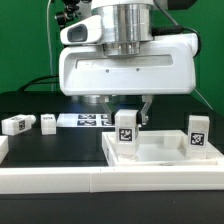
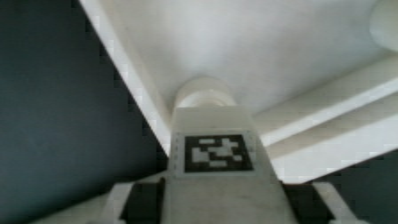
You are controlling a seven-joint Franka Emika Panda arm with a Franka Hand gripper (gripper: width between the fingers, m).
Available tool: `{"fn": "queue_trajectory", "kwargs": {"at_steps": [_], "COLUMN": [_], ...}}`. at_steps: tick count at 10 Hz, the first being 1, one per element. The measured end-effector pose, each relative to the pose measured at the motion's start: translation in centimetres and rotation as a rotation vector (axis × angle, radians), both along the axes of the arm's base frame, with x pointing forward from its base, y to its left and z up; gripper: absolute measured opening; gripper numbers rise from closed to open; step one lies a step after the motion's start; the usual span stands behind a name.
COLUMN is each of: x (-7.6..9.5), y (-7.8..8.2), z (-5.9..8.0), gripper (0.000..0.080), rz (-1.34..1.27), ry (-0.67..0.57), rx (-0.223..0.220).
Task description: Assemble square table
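The square table's white slab point(image 1: 160, 155) lies at the exterior view's right front. Two tagged white legs stand upright on it: one at its left corner point(image 1: 125, 130), one at its right point(image 1: 197, 135). My gripper point(image 1: 127, 108) hangs straight over the left one. In the wrist view that leg point(image 2: 217, 150) fills the space between the dark pads point(image 2: 151, 205) of my gripper point(image 2: 224, 208), which is shut on it, with the slab's rim point(image 2: 160, 60) below. Two loose legs point(image 1: 18, 124) point(image 1: 47, 121) lie on the black table at the left.
The marker board point(image 1: 88, 120) lies flat behind the slab, under the arm. A long white rail point(image 1: 50, 182) runs along the table's front edge. The arm's wide white body point(image 1: 125, 65) hides the area behind it.
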State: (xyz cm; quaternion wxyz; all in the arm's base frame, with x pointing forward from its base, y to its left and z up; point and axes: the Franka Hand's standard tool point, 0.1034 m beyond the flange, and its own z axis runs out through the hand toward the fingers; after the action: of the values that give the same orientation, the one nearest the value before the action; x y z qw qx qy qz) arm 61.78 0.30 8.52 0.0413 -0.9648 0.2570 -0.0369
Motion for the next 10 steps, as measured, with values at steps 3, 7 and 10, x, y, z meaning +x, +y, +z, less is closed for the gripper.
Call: {"fn": "queue_trajectory", "kwargs": {"at_steps": [3, 7, 10], "x": [0.02, -0.07, -0.02], "y": [0.34, 0.81, 0.89], "z": [-0.10, -0.15, -0.16], "gripper": [0.0290, 0.0290, 0.0300], "rz": [-0.325, -0.694, -0.736], "ry": [-0.018, -0.005, 0.001], "rx": [0.011, 0.047, 0.052]}}
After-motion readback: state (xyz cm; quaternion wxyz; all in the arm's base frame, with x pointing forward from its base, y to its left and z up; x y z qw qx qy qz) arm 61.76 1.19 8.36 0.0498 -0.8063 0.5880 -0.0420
